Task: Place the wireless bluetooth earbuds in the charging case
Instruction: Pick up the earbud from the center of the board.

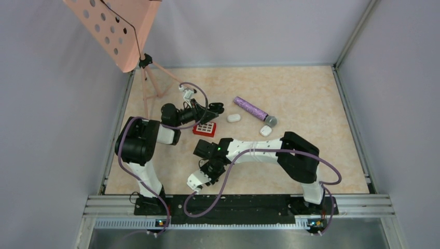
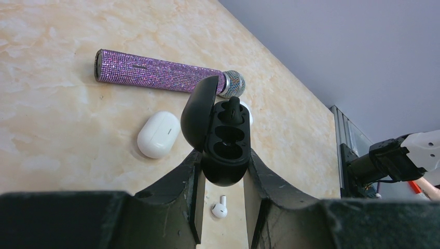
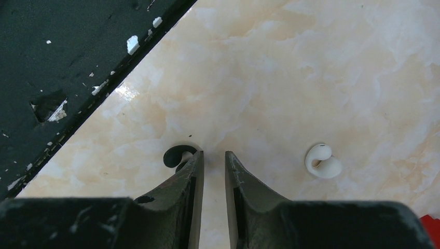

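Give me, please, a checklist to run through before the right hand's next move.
1. Left hand grips case: ok.
2. Case lid open: ok.
3. A well free: ok; seated bud fills only the far one.
4. Loose black bud between right hand's fingers: not ok; it lies beside one finger, outside the gap.
5. Gap wide enough for it: not ok; it looks narrower than the bud.
6. White bud clear of right hand: ok.

The open case sits between the left jaws, one earbud in it. Past it on the counter lie the microphone and a shut case
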Tool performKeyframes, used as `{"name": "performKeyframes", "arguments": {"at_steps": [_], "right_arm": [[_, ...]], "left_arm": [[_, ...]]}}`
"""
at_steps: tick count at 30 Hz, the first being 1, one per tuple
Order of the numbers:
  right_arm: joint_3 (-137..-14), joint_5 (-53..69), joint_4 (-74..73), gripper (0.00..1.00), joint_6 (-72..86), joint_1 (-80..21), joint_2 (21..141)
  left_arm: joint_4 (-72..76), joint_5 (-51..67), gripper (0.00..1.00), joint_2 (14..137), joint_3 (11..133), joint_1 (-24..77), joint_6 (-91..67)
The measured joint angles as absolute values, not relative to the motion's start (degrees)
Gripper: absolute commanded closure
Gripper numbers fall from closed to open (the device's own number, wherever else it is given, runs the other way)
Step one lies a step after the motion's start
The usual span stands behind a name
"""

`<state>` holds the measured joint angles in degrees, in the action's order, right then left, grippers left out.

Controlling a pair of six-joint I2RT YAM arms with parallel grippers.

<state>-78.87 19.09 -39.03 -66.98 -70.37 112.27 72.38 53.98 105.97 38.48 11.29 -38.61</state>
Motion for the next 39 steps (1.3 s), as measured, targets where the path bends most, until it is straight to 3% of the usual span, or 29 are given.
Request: {"name": "performKeyframes", "arguments": {"at_steps": [39], "right_arm": [[-78.0, 16.8, -41.4, 0.78, -61.2, -70.4, 110.2]], "left_arm": [[71.2, 54.0, 1.00, 104.0, 38.5, 11.3, -37.3]]}}
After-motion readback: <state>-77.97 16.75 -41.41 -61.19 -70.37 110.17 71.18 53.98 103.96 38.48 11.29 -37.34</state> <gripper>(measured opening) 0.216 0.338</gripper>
